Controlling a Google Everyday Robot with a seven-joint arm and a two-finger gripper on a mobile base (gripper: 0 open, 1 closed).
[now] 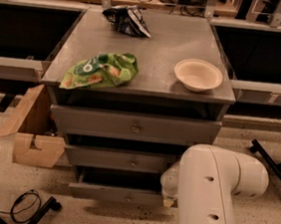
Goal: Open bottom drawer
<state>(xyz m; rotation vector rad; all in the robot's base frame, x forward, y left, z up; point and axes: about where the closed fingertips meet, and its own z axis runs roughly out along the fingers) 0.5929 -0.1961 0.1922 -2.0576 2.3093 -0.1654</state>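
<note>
Floor: speckled and pale, with a grey cabinet (152,45) standing on it in front of low, dark shelving.
Far left: a black cable (24,205) loops on the floor; an open cardboard box (33,140) sits just beside the cabinet's left side.
Cabinet top, left: a green snack bag (101,70) lies near the front left corner; a dark crumpled bag (126,20) lies at the back edge.
Upper fronts: the top drawer (104,122) and the middle drawer (100,157) each have a small round knob.
Bottom drawer (102,192): the lowest of the three; its front stands a little forward, with a dark gap above it.
Cabinet top, right: a pale bowl (198,75) stands upright near the front right corner.
Gripper (169,201): low at the right end of the bottom drawer's front, mostly hidden by the white arm (212,191); I cannot tell whether it is spread or closed.
</note>
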